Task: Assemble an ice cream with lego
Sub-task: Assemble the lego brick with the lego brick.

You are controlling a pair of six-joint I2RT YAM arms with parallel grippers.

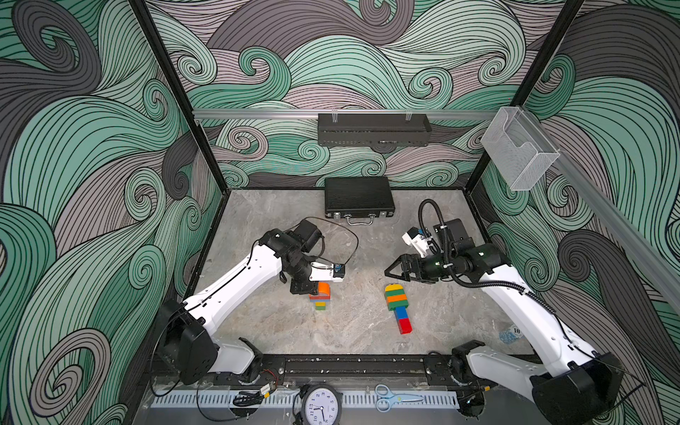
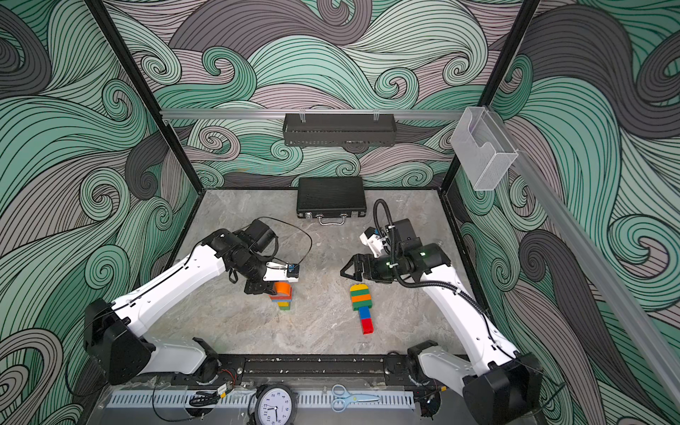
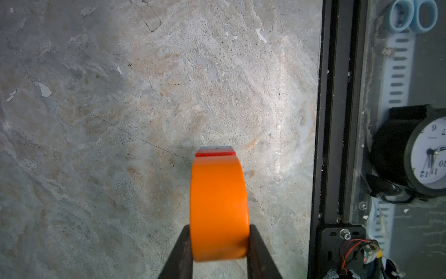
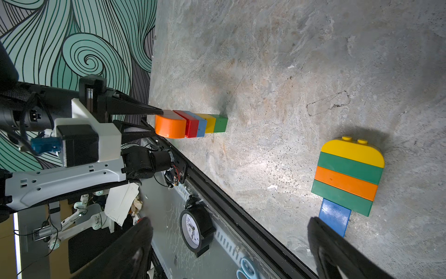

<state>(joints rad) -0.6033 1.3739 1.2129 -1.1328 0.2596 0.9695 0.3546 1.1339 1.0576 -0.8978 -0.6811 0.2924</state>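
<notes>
Lego ice cream (image 1: 398,307) looks finished; left end effector (image 3: 219,229) pinches orange half-round (image 1: 323,289) atop second stack (image 4: 207,123); right end effector (image 1: 389,273) spread.

orange half-round piece (image 3: 219,210): smooth, semi-gloss plastic. tabletop (image 3: 120,120): matt stone-look, scuffed, chipped. briefcase (image 1: 358,197): black, matt, textured.

Hour numerals on clock (image 3: 410,154) face
</notes>
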